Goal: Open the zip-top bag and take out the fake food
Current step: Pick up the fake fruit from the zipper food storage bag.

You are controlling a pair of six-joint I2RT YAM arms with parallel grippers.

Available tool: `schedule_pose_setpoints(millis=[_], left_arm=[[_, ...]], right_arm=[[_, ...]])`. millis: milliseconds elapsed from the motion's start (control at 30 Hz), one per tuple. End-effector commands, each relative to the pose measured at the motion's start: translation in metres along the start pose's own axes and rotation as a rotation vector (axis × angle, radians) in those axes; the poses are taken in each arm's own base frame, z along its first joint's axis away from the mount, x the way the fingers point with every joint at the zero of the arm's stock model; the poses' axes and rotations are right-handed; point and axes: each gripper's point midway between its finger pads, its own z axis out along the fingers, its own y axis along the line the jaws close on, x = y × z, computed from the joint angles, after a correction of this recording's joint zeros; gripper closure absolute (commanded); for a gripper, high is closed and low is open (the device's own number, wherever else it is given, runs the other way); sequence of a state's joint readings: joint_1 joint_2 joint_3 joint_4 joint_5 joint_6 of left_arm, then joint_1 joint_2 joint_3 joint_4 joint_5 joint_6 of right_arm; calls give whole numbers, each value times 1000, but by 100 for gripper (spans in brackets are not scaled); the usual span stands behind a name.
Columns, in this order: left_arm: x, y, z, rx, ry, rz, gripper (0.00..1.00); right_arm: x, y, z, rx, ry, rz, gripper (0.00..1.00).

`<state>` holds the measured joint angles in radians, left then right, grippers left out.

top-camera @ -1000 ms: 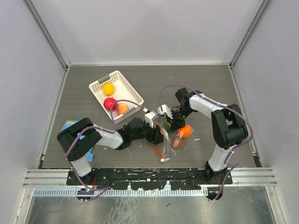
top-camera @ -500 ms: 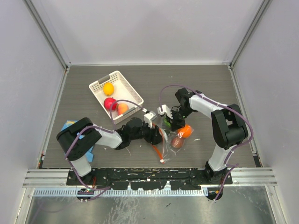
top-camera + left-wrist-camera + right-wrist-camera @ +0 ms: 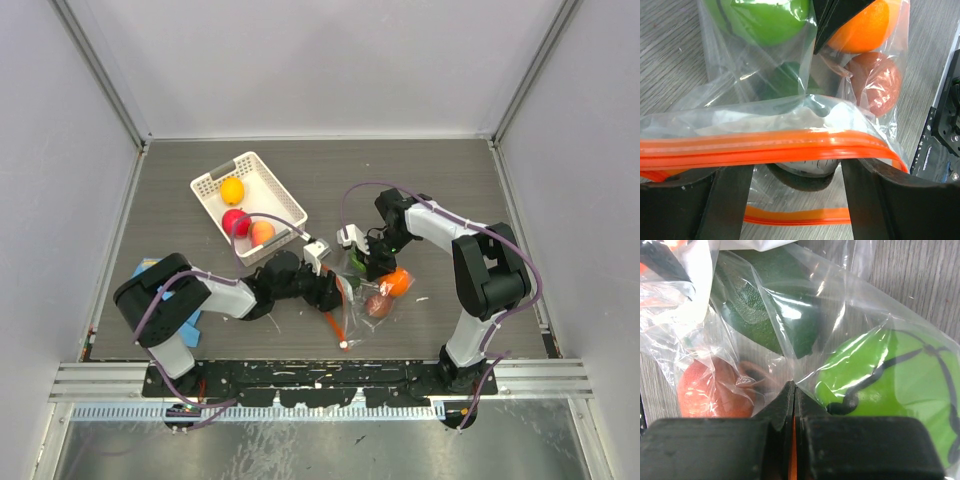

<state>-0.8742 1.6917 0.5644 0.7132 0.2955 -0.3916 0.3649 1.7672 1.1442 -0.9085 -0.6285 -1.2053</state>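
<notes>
On the grey table (image 3: 450, 180), three pieces of fake food (image 3: 236, 221) are already placed in the white basket (image 3: 218, 170). Four are left in the zip-top bag (image 3: 790, 107). Its film is pinched by the closed right jaws, and its orange-zipped mouth is straddled by the spread left jaws.

One zip-top bag (image 3: 790, 115), seven fake fruits (image 3: 398, 282), four bagged, three in one basket (image 3: 278, 185), one blue cloth (image 3: 146, 267)
</notes>
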Motion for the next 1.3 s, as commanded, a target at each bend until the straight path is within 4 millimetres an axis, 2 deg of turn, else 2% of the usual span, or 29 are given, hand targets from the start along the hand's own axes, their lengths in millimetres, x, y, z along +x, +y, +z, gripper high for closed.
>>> schedule_pose_setpoints(millis=[0, 100, 333, 633, 767, 1000, 1100, 1267], left_arm=[[-12, -2, -9, 15, -34, 42, 29], [-11, -1, -12, 11, -33, 45, 27], [-13, 0, -14, 15, -44, 44, 30], [-23, -8, -3, 66, -78, 23, 30], [-29, -9, 0, 68, -98, 21, 30], [-34, -8, 5, 73, -135, 31, 30], [-32, -10, 7, 92, -147, 45, 25], [-28, -10, -2, 99, -179, 99, 4]], right_arm=[[-3, -2, -1, 8, -4, -17, 95], [-3, -1, -1, 7, -3, -17, 95], [-7, 2, -2, -5, -22, -21, 95], [-42, 19, -7, -56, -157, -73, 94], [-47, 25, 2, -86, -156, -76, 93], [-50, 23, 20, -141, -141, 41, 93], [-50, 20, 24, -151, -140, 101, 94], [-45, 10, 29, -126, -109, 167, 94]])
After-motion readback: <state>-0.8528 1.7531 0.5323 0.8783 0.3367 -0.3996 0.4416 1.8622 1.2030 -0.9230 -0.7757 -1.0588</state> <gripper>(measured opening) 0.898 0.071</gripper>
